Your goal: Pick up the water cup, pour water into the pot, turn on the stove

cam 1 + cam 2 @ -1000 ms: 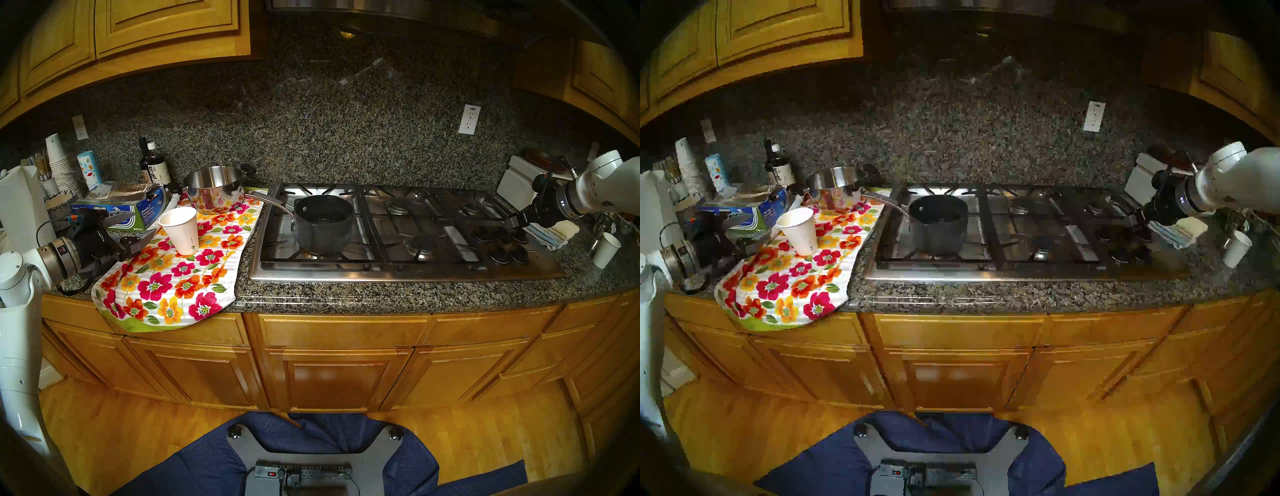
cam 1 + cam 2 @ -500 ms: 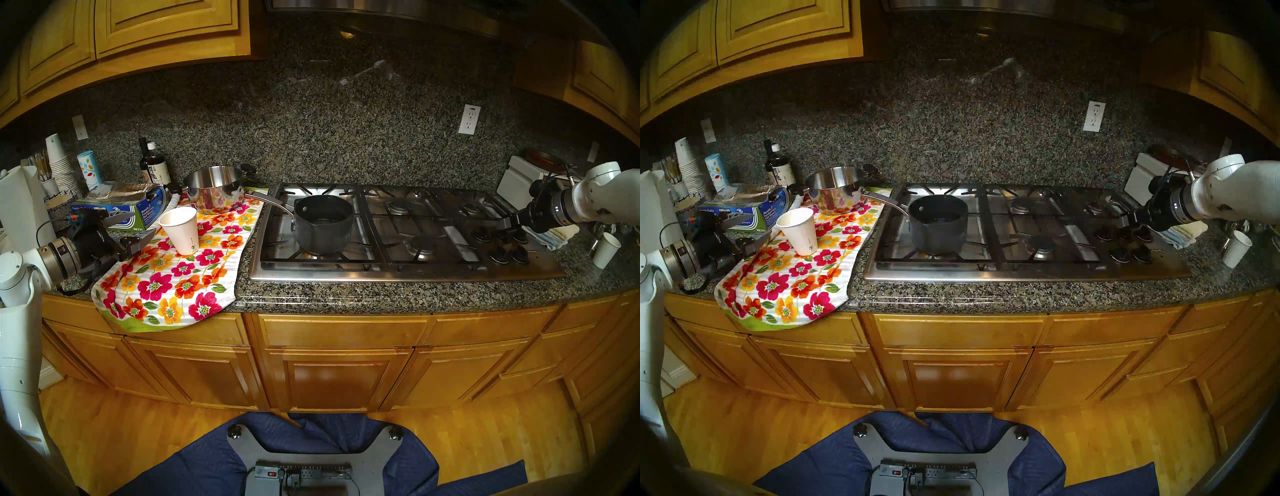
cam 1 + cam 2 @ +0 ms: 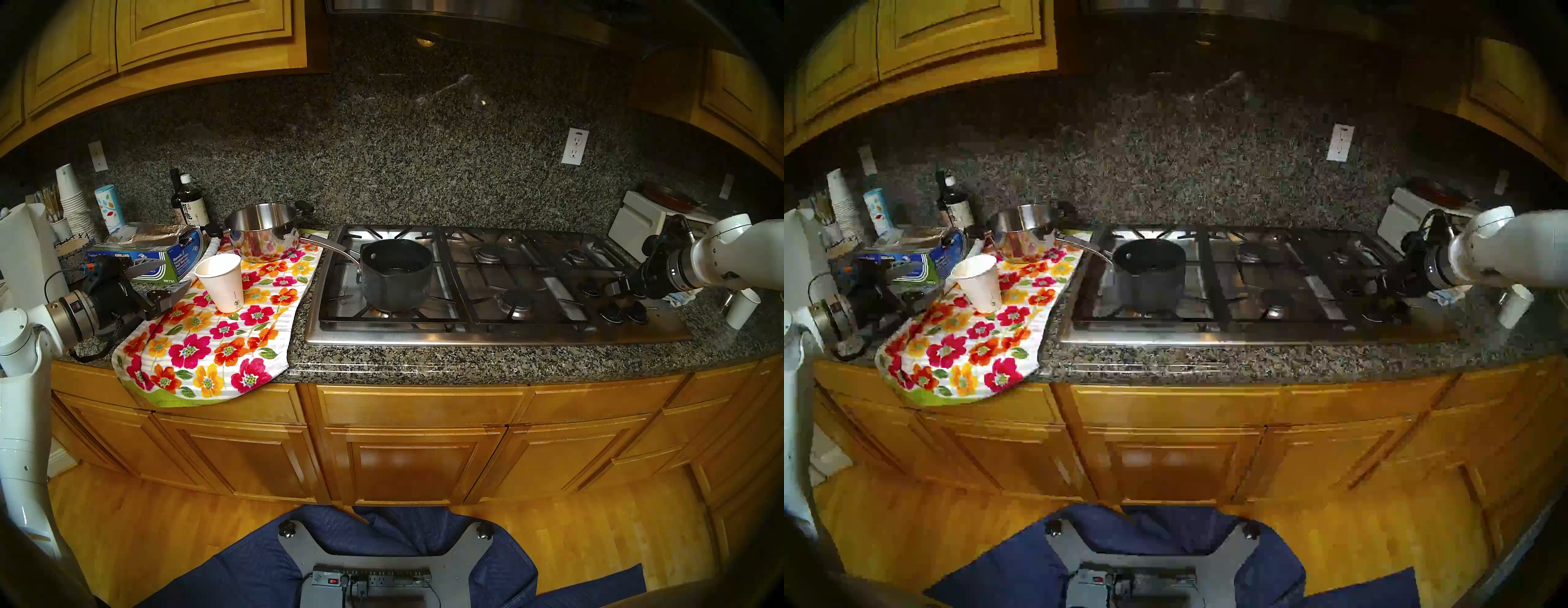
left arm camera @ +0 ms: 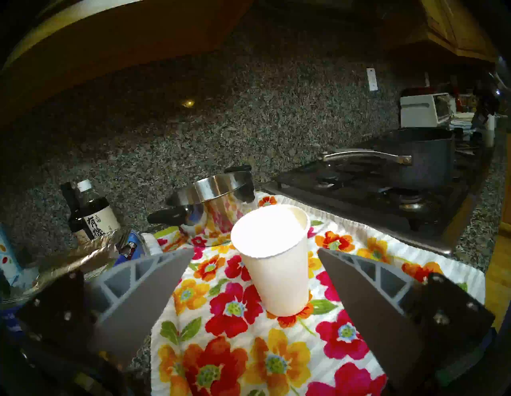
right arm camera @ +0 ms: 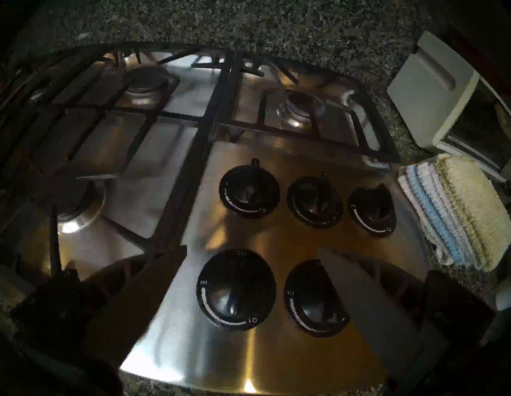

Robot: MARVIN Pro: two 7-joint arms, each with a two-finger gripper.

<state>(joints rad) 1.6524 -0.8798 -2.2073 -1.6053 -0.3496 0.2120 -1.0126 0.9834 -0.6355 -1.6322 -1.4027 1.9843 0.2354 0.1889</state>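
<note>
The stove (image 3: 500, 331) is set into the granite counter (image 3: 466, 361) and serves as the reference landmark. A floral towel (image 3: 220, 339) lies on the counter just left of the stove. The pot (image 3: 396, 276) stands on the stove's front-left grate, handle pointing back-left toward the towel. The steel pot (image 3: 263, 231) sits on the towel's far end, left of the stove. The water cup (image 3: 222, 282) stands upright on the towel, left of the stove, apart from both pots.

The left gripper (image 4: 254, 257), left of the stove, is spread wide; the cup stands just beyond its fingertips, untouched. The right gripper (image 5: 251, 254) hangs over the knobs (image 5: 236, 290) at the stove's right end, fingers parted and holding nothing.
</note>
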